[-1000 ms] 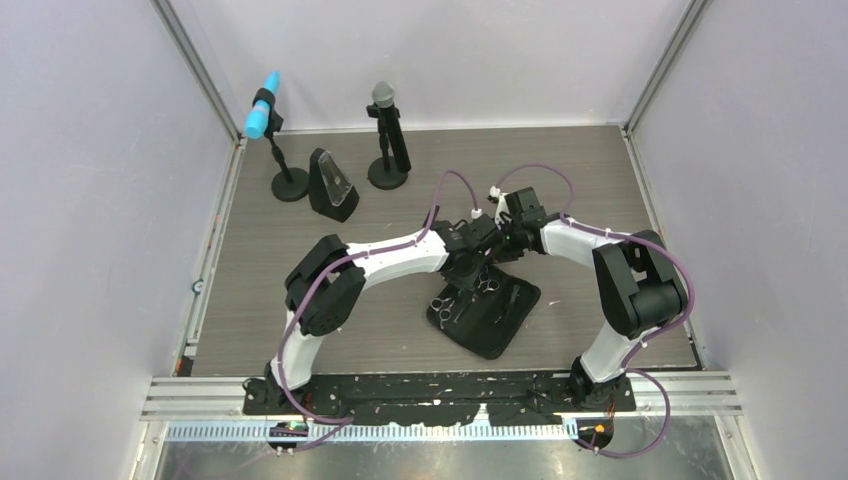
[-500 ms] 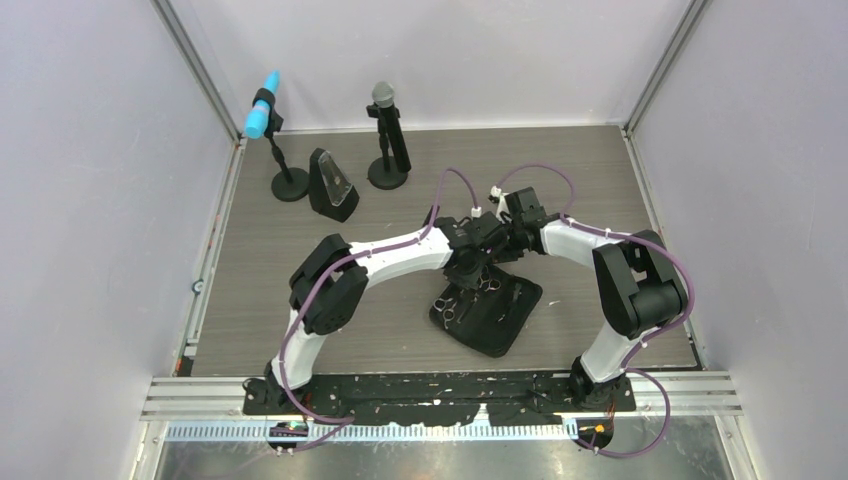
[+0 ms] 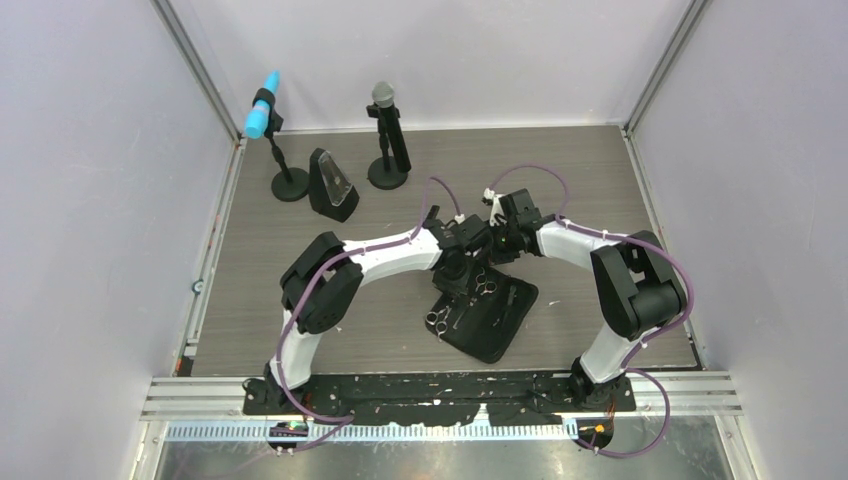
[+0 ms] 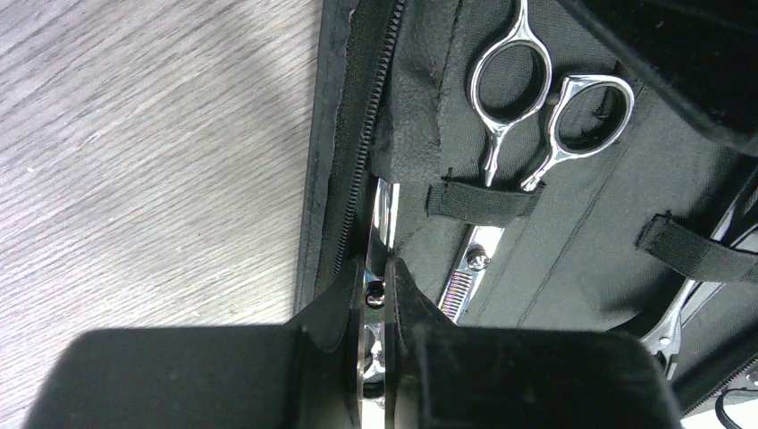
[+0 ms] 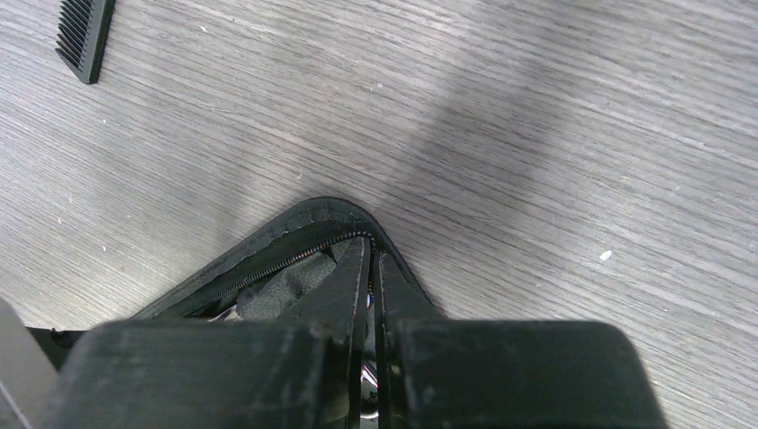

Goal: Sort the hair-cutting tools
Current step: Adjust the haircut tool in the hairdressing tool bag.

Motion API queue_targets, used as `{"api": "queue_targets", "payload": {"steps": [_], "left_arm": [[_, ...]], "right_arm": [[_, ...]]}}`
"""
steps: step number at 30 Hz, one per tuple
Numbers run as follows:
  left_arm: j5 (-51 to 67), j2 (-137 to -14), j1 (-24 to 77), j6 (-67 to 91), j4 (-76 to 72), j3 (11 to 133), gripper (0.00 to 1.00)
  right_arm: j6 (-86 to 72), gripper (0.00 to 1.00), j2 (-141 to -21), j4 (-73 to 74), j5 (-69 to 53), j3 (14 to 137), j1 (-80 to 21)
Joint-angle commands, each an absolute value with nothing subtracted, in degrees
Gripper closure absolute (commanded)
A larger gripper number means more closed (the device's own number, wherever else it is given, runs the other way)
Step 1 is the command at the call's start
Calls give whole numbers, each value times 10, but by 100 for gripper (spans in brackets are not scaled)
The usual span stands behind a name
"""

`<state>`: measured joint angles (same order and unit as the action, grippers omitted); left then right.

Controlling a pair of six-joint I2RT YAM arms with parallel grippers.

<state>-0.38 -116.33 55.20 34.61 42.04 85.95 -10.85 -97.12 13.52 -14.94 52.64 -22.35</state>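
- Two arms reach in from the near edge of the table [image 3: 300, 270] and meet over its middle, where a black pouch [image 3: 495, 335] lies open.
- One pair of silver scissors [image 3: 438, 320] lies in the pouch's near left part. In the left wrist view only part of it shows.
- The second pair of scissors [image 3: 487, 285] sits farther back in the pouch. In the left wrist view its two finger rings [image 4: 547, 89] lie side by side and its blades pass under an elastic strap [image 4: 483, 201].
- The left gripper [image 4: 380, 268] is at the pouch's zippered left edge. Its jaws are clenched on a thin silver strip that runs forward under the pouch's flap. Which tool this is cannot be told.
- The right gripper [image 5: 371, 250] is just behind the left one. Its fingers are pressed almost together, pinching the pouch at its rounded far corner [image 5: 304, 214], with the zipper's teeth beside the tips.
- Beyond that corner, one end of the black comb [image 5: 85, 31] lies on bare wood, well apart from the pouch. It shows only at the top left of the right wrist view.
- No hair clips can be made out.
- At the far left of the table stand a blue-headed microphone [image 3: 262, 118], a black wedge-shaped stand [image 3: 333, 187] and a grey-headed microphone [image 3: 383, 97].
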Motion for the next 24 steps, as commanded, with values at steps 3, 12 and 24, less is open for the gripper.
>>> {"api": "queue_targets", "payload": {"steps": [3,12,24], "left_arm": [[47,-1157,558,348,462,876,100],[24,-1179,559,321,463,921,100],[5,-1241,538,341,503,1003,100]], "right_arm": [[-100,95,-976,139,-132,524,-227],[-104,95,-971,133,-143,521,-228],[-110,95,-965,129,-152,520,-233]]}}
